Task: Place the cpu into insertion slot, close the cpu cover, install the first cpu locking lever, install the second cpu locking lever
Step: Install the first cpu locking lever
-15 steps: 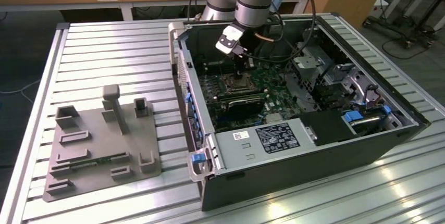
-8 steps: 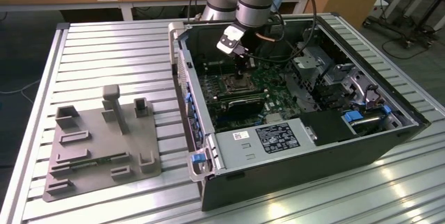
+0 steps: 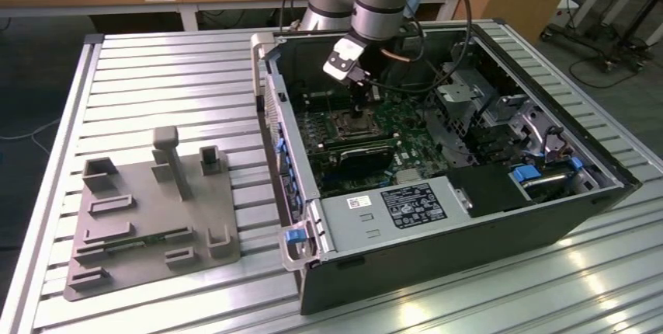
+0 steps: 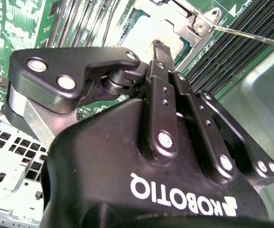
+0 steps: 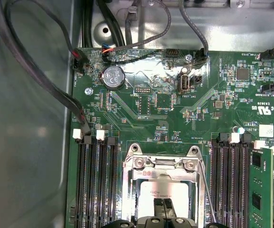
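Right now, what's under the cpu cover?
Through the cpu cover's cut-out, the cpu's silvery top shows. The insertion slot's contacts beneath are hidden, and the gripper covers part of the cpu.

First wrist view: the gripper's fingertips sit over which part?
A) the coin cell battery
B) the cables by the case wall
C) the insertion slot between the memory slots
C: the gripper is over the silver-rimmed insertion slot, memory slots on either side; the coin cell battery lies apart.
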### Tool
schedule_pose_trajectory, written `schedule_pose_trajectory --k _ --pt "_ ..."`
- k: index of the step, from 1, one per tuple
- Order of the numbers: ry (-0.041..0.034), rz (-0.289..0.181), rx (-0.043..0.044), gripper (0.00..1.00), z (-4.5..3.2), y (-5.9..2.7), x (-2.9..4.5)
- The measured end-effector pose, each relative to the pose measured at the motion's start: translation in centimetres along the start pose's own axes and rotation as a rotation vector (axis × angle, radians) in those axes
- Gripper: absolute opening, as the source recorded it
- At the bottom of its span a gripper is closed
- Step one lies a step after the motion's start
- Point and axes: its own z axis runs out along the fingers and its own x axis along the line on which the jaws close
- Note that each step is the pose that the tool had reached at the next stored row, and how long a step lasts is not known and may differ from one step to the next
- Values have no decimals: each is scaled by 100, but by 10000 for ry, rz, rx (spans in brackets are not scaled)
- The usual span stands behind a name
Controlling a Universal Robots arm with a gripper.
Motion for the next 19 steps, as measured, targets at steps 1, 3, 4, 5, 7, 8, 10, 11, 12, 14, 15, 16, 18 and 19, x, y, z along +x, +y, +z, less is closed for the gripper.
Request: schedule_pose_trajectory --k 1,3,4,5,7,8,10,11,12,14,15,16,18,19 --pt "1 -1 -4 10 -8 0 0" --pt "1 -1 -19 10 -37 1 -2" --pt "3 0 -27 10 -59 0 -1" --pt "1 -6 -30 10 -86 0 -2" --pt "-3 -31 -41 10 -137 0 -3" --pt "-8 -57 -49 10 -162 0 -4" --pt "-10 -188 -57 10 -180 1 -4" --pt "-6 -321 -65 10 -179 1 -3" --pt "-5 -494 -72 10 -179 1 -3" --pt "-5 -870 -86 10 -180 1 -4" --pt "-4 -1049 -93 10 -180 1 -4" --pt "-3 -1228 -100 10 -180 1 -3" --pt "-1 -1588 -115 10 -180 1 -4" --pt "0 -2160 -137 10 -180 1 -4"
